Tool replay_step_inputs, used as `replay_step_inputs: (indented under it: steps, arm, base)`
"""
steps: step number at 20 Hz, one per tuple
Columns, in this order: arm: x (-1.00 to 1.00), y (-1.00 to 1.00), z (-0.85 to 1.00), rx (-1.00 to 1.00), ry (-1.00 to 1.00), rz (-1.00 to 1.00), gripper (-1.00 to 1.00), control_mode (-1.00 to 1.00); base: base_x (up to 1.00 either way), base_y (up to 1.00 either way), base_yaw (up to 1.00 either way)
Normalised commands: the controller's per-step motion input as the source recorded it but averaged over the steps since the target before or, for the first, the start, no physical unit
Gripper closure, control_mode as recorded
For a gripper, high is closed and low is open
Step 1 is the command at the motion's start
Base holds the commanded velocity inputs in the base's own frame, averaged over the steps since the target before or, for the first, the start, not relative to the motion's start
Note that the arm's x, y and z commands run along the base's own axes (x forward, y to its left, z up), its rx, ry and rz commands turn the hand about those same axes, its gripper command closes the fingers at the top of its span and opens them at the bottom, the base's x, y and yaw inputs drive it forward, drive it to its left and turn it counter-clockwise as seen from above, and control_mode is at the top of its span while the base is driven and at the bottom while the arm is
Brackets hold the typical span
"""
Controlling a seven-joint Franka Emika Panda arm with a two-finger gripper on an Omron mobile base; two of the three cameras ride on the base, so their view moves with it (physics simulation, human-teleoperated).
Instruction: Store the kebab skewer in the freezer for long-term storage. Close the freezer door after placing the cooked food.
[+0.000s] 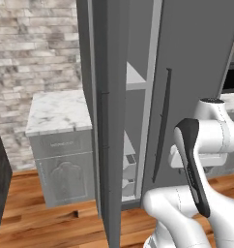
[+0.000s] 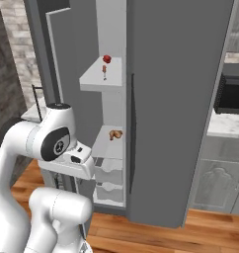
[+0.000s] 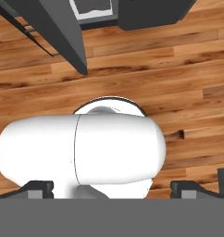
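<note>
Two dark finger tips of the claw (image 3: 113, 190) sit wide apart at the bottom of the hand view, holding nothing — below them lies glossy wood-plank floor (image 3: 188, 69). The freezer (image 2: 180, 99) is a tall matte dark grey slab; its freezer door (image 1: 107, 121) stands ajar. On a white upper shelf (image 2: 99, 81) rests the thin kebab skewer (image 2: 104, 72), just beside a round red food (image 2: 107, 59).

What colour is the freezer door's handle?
Black, a thin vertical bar on the dark grey freezer door; the handle shows best in the left base view.
</note>
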Motion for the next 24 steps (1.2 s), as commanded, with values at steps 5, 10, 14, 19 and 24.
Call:
replay_step_inputs:
  steps: [5, 10, 14, 19, 24]
  arm:
    - [-0.01, 0.0, 0.0, 0.0, 0.0, 0.0, -1.0, -1.0]
    - [-0.01, 0.1, 0.0, 0.0, -0.01, 0.0, -1.0, -1.0]
    - [0.0, 0.76, 0.02, -0.05, -0.2, -0.17, -1.0, -1.0]
    - [0.03, 1.0, 0.13, -0.22, -0.26, -0.29, -1.0, -1.0]
    - [0.28, 1.0, 0.14, -0.31, -0.24, -0.32, -1.0, -1.0]
  base:
    - [0.0, 0.02, 0.0]
    - [0.0, 0.0, 0.0]
    - [0.0, 0.0, 0.0]
    - [0.0, 0.0, 0.0]
    - [0.0, 0.0, 0.0]
